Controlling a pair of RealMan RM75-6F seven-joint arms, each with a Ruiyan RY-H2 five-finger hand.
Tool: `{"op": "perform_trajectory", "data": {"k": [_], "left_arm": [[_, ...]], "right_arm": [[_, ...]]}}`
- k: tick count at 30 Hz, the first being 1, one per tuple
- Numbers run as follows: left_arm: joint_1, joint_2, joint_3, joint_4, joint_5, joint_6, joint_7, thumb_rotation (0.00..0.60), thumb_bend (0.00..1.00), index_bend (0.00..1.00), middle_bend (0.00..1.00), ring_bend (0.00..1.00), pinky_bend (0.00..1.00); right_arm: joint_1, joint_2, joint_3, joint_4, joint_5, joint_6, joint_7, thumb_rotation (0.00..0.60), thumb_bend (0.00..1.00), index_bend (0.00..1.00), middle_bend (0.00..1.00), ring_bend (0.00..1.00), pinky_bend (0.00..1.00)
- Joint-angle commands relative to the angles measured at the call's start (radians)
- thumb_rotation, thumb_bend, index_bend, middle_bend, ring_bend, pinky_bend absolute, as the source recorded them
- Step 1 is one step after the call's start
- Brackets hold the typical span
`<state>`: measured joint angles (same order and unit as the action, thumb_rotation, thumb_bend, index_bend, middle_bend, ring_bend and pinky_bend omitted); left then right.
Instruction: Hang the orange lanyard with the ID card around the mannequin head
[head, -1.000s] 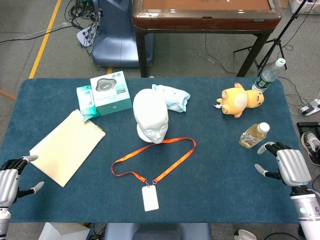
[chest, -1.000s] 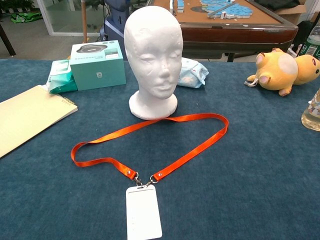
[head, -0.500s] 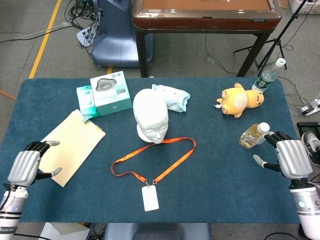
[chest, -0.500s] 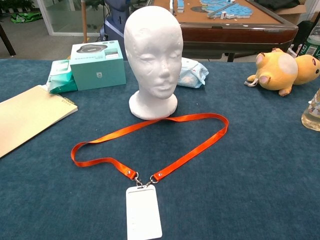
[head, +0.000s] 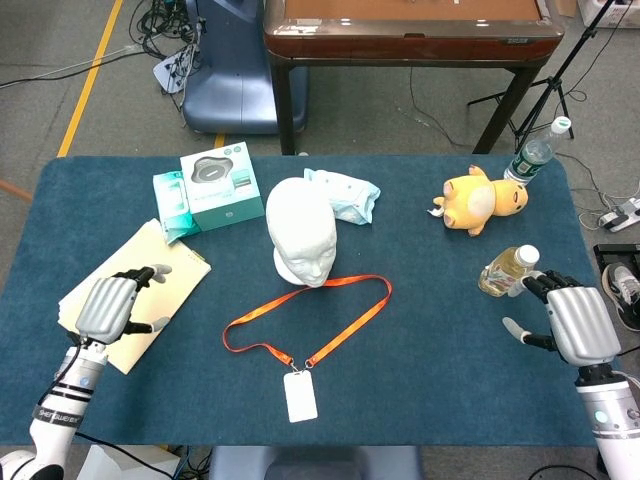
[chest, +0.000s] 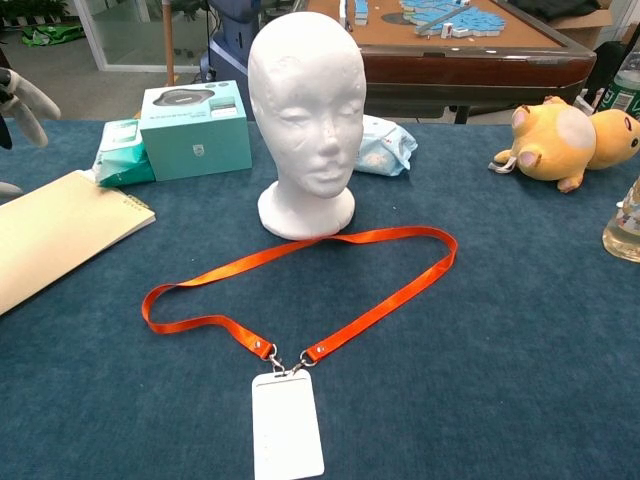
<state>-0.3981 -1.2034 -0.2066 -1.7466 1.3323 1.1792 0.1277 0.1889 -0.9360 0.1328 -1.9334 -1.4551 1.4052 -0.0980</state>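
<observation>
While both hands hover empty with fingers spread, the orange lanyard (head: 318, 312) lies untouched as a flat loop on the counter (head: 420, 350), roughly midway between them and well apart from each. Its ID card (head: 300, 396) rests at the near end of the loop, and the far edge of the strap touches the base of the mannequin head (head: 302, 231), which stands upright beyond it. The left hand (head: 112, 306) hangs over the near corner of a yellow notepad (head: 150, 270); whether it touches the paper cannot be told from above, and the chest view catches only a fingertip or two at its left edge. The right hand (head: 568, 320) sits near the counter's right edge, its wrist cut off by the frame, with a small bottle (head: 505, 271) just beyond its fingertips, close but seemingly not touching. Farther past that hand lies a yellow plush toy (head: 480, 201). Beyond the left hand stands a teal box (head: 220, 188) with a packet of wipes (head: 172, 203) beside it.
</observation>
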Motion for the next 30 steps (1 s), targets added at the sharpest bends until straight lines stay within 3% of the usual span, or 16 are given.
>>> {"op": "perform_trajectory", "data": {"k": [1, 6, 14, 16, 20, 30], "left_arm": [[-0.034, -0.049, -0.010, 0.009, -0.057, -0.020, 0.078, 0.600, 0.12, 0.28, 0.50, 0.57, 0.66], [-0.082, -0.099, -0.010, 0.017, -0.125, -0.052, 0.191, 0.600, 0.12, 0.28, 0.62, 0.76, 0.87], [-0.141, -0.188, -0.020, 0.045, -0.216, -0.069, 0.280, 0.579, 0.12, 0.31, 0.83, 0.95, 0.96], [-0.156, -0.206, -0.021, 0.053, -0.235, -0.076, 0.303, 0.534, 0.12, 0.32, 0.88, 0.97, 0.99], [-0.190, -0.242, -0.022, 0.063, -0.284, -0.090, 0.359, 0.382, 0.12, 0.33, 0.95, 1.00, 1.00], [-0.259, -0.329, -0.027, 0.107, -0.361, -0.097, 0.425, 0.340, 0.12, 0.39, 1.00, 1.00, 1.00]], "right_arm": [[0.000, 0.001, -0.002, 0.001, 0.000, -0.002, 0.001, 0.600, 0.20, 0.49, 0.44, 0.36, 0.46], [0.000, 0.003, -0.004, 0.006, 0.005, -0.006, 0.007, 0.600, 0.20, 0.49, 0.44, 0.36, 0.45], [0.001, 0.000, -0.006, 0.018, 0.016, -0.014, 0.017, 0.600, 0.20, 0.49, 0.44, 0.36, 0.45], [0.002, -0.001, -0.006, 0.020, 0.018, -0.016, 0.018, 0.600, 0.20, 0.49, 0.44, 0.36, 0.45], [0.000, -0.002, -0.008, 0.022, 0.022, -0.017, 0.016, 0.600, 0.20, 0.49, 0.44, 0.36, 0.45], [-0.005, -0.002, -0.010, 0.026, 0.037, -0.017, 0.013, 0.600, 0.20, 0.49, 0.44, 0.36, 0.46]]}}
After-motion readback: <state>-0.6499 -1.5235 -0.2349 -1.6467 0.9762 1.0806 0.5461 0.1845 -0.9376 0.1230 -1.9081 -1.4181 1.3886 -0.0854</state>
